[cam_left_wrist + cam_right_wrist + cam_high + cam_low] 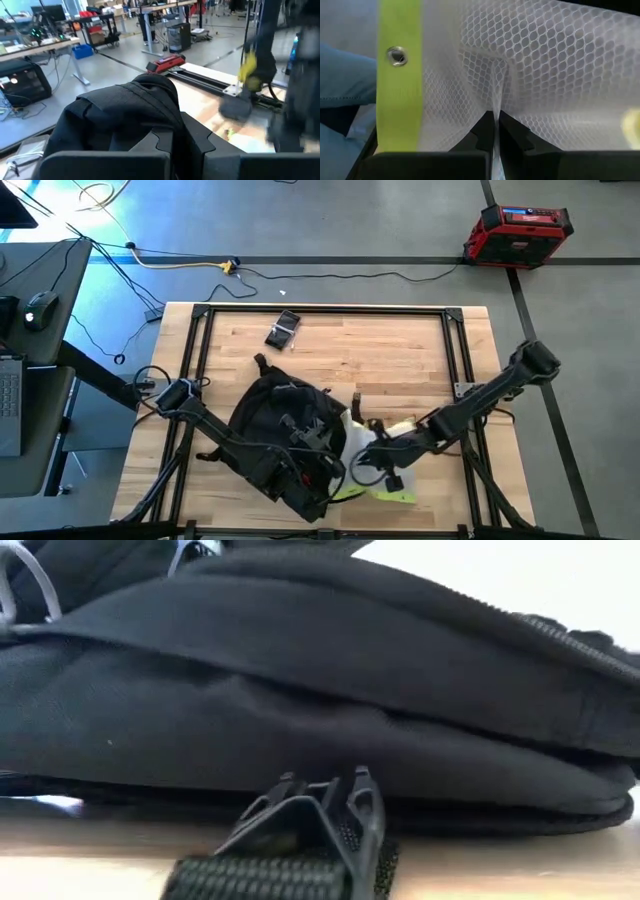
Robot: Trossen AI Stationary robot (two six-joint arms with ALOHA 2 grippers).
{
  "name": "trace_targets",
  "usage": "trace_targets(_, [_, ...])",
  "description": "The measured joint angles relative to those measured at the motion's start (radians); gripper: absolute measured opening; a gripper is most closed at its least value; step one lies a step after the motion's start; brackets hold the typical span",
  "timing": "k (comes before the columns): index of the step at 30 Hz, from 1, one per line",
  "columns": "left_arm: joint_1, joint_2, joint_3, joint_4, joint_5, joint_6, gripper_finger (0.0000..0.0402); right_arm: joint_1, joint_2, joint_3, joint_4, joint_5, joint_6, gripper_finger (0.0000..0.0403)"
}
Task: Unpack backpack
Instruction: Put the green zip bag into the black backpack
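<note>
The black backpack (283, 425) lies on the table's near middle and fills the low view (300, 690). My left gripper (308, 468) reaches in from the left over its near part and is shut on its black fabric (150, 100). A translucent mesh pouch with neon-yellow trim (388, 485) lies at the backpack's right side, partly on the table. My right gripper (372, 464) comes from the right and is shut on the pouch (545, 75). A yellow band with a metal eyelet (397, 56) runs along the pouch. My left gripper (175, 150) pinches a raised fold of the backpack's black fabric (167, 117) between its two fingers; the fold stands up above the fingers. My right gripper (495, 130) pinches a puckered fold of the pouch's white mesh (496, 102) between its fingertips, beside the yellow band; the mesh creases toward the pinch.
A small dark object (283, 330) lies near the table's far edge. Black frame rails (196, 350) run along the table's sides. A strap with a black buckle (320, 815) lies at the near edge. A red case (518, 232) stands on the floor beyond.
</note>
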Motion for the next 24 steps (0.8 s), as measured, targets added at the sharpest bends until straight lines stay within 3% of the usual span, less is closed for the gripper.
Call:
trace_targets(4, [-0.018,0.000,0.007,0.007,0.005,0.017,0.0000,-0.053,0.104,0.003,0.127,-0.057,-0.017,0.0000])
trace_targets(7, [-0.033,0.000,0.008,0.111,0.026,0.121,0.0000,-0.110,0.176,0.032,0.153,-0.094,-0.017,0.0000])
trace_targets(11, [-0.043,-0.007,0.008,0.307,0.171,0.333,0.0000,-0.164,0.266,0.089,0.177,-0.117,-0.050,0.0000])
trace_targets(14, [-0.045,-0.014,0.010,0.399,0.263,0.406,0.0000,-0.186,0.308,0.113,0.250,-0.099,-0.091,0.0000])
trace_targets(19, [-0.057,-0.015,0.012,0.396,0.294,0.370,0.0000,-0.208,0.316,0.099,0.378,-0.018,-0.125,0.0000])
trace_targets(24, [-0.075,-0.016,0.012,0.357,0.398,0.289,0.0000,-0.247,0.315,0.094,0.426,0.066,-0.119,0.0000])
